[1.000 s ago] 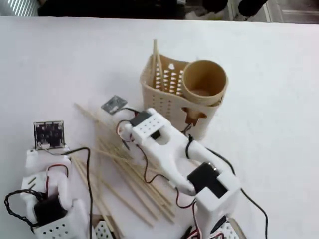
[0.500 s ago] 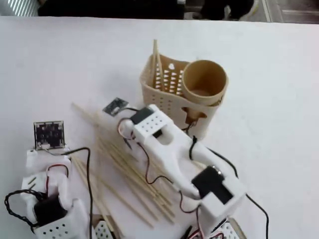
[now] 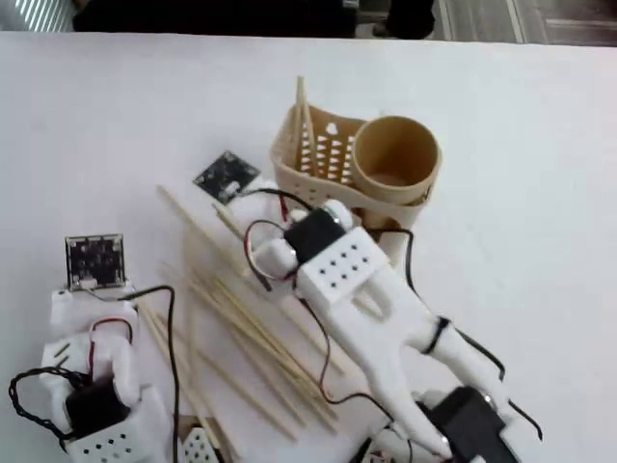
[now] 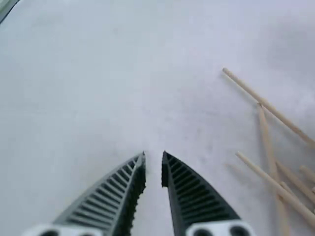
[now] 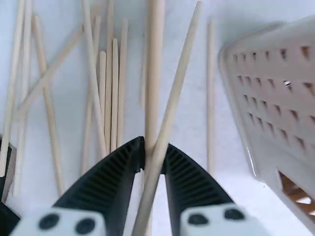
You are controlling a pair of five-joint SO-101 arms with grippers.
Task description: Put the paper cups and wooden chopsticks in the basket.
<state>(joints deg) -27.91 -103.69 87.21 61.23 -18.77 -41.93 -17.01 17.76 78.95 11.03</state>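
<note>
Since the right gripper (image 5: 153, 147) is clamped on a chopstick (image 5: 174, 93), we judge the next move turns on the basket (image 3: 318, 198), which is just beside it, to its right and slightly farther out. The stick's long axis runs in line with the jaws, roughly along the basket wall, so it likely needs tipping upright to clear the rim. The right arm is nearer. Our left gripper (image 4: 153, 164) hovers over the table (image 3: 540, 270), jaws nearly together, empty. One paper cup (image 3: 395, 159) sits in the basket. The loose chopsticks (image 3: 241, 338) lie between the arms. White tabletop, dark room beyond.
</note>
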